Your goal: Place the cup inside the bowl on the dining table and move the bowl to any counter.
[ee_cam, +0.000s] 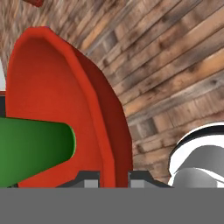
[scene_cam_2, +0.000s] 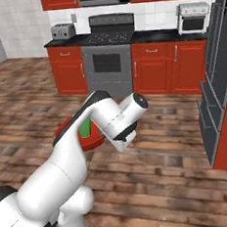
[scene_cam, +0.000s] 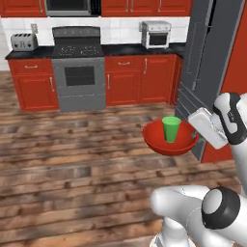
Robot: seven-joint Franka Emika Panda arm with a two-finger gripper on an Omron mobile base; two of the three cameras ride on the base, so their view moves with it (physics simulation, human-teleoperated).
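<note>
Kitchen wall run at the back: stove (scene_cam: 78,67) in the middle, red cabinets (scene_cam: 140,79) either side under a black counter top (scene_cam: 140,49), toaster (scene_cam: 24,42) at one end, small toaster oven (scene_cam: 156,34) at the other. Wood floor (scene_cam: 72,159) between that and the robot. Dark grey fridge (scene_cam: 202,62) on the arm's right.

Arm (scene_cam_2: 66,159) is folded in over the base, elbow high, forearm running forward, wrist turned so the hand comes at the bowl from the side.

Bowl (scene_cam: 170,140) is in the air over the floor, roughly level, well apart from any counter. Cup (scene_cam: 171,128) stands upright inside it, so the first half of the task looks done; what's left is the carry and the set-down on a counter.

Gripper (ee_cam: 113,178) is clamped on the bowl's rim: in the hand view the wall of the bowl passes between the two tips. Rim pinch makes sense for a wide shallow bowl. Judgement: keep it level, since the cup is loose and could tip.
</note>
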